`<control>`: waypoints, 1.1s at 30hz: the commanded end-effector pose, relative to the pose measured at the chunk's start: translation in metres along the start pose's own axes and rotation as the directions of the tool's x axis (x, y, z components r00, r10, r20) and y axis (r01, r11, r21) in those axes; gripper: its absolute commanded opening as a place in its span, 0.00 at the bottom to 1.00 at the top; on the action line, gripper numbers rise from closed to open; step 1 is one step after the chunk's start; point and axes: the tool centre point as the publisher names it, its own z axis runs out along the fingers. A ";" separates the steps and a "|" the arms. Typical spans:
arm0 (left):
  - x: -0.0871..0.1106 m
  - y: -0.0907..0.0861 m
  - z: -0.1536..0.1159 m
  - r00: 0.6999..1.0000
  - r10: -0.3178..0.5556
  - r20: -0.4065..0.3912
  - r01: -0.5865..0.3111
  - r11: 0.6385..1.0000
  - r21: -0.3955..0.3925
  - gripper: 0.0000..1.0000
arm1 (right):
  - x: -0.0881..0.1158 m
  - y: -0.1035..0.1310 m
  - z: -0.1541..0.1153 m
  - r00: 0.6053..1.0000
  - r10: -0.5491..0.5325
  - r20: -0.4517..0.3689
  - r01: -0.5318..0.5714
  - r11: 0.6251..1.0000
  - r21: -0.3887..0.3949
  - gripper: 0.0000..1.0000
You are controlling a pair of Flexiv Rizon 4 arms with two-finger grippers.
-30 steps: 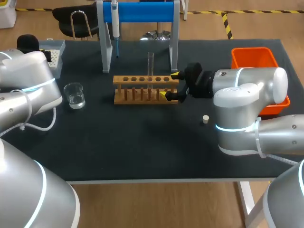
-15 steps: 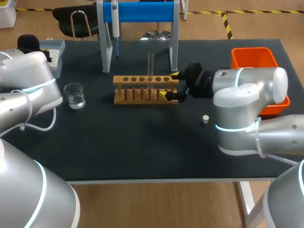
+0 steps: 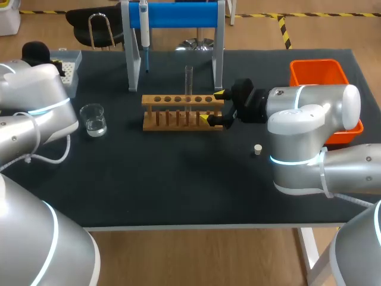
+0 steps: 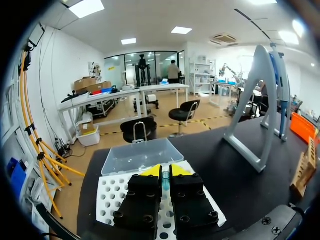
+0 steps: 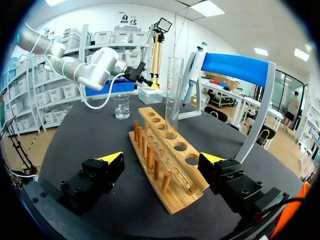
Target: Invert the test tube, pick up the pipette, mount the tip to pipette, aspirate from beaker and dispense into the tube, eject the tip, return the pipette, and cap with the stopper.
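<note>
A clear test tube stands upright in the wooden rack. My right gripper is open, its fingers on either side of the rack's right end, not touching the tube. The pipette hangs on the blue-topped stand. My left gripper is over the white tip box, shut on a small blue pipette tip. The beaker holds clear liquid. The small stopper lies on the mat.
An orange bin sits at the table's right edge behind my right arm. The stand's grey legs rise just behind the rack. Bare black mat stretches in front of the rack to the front edge.
</note>
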 end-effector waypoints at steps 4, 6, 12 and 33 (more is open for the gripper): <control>0.000 -0.008 -0.007 1.000 0.010 0.008 -0.010 1.000 0.004 0.00 | 0.001 -0.001 0.000 1.000 0.000 0.003 0.000 1.000 -0.001 1.00; 0.000 -0.010 -0.009 1.000 0.014 0.012 -0.014 1.000 0.007 0.00 | 0.001 -0.001 0.000 1.000 0.000 0.003 0.000 1.000 -0.001 1.00; 0.001 -0.020 -0.012 0.999 0.028 0.019 -0.028 0.999 0.015 0.00 | 0.001 -0.001 0.000 1.000 0.000 0.003 0.000 1.000 -0.001 1.00; 0.014 -0.052 -0.033 0.994 0.101 0.032 -0.103 0.993 0.051 0.00 | 0.001 -0.001 0.000 1.000 0.000 0.003 0.000 1.000 -0.001 1.00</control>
